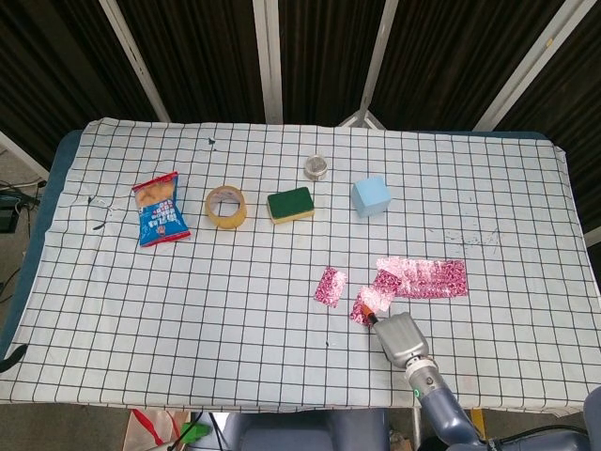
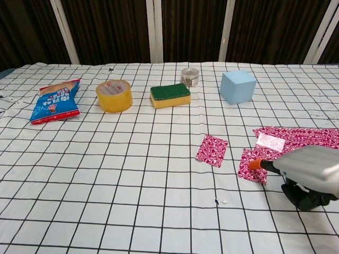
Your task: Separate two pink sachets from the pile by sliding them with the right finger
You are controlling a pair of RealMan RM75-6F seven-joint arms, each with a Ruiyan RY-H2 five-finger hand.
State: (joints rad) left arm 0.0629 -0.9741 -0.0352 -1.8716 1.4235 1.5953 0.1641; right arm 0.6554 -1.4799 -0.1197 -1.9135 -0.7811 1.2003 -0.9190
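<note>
1. The right hand (image 2: 310,174) reaches in low from the near right edge, one finger stretched out with its orange fingertip (image 2: 255,164) pressing on a pink sachet (image 2: 252,161); the other fingers look curled under, holding nothing.
2. That sachet still overlaps the pile of pink sachets (image 1: 424,277) at its near-left corner.
3. Another pink sachet (image 2: 212,150) lies alone further left, apart from both.
4. Of the left hand only a black fingertip shows, at the left edge of the head view.
5. Along the far side of the checked tablecloth (image 1: 188,301) sit a snack bag (image 1: 158,209), a tape roll (image 1: 226,207), a sponge (image 1: 291,204), a small tin (image 1: 315,168) and a blue cube (image 1: 371,196).
</note>
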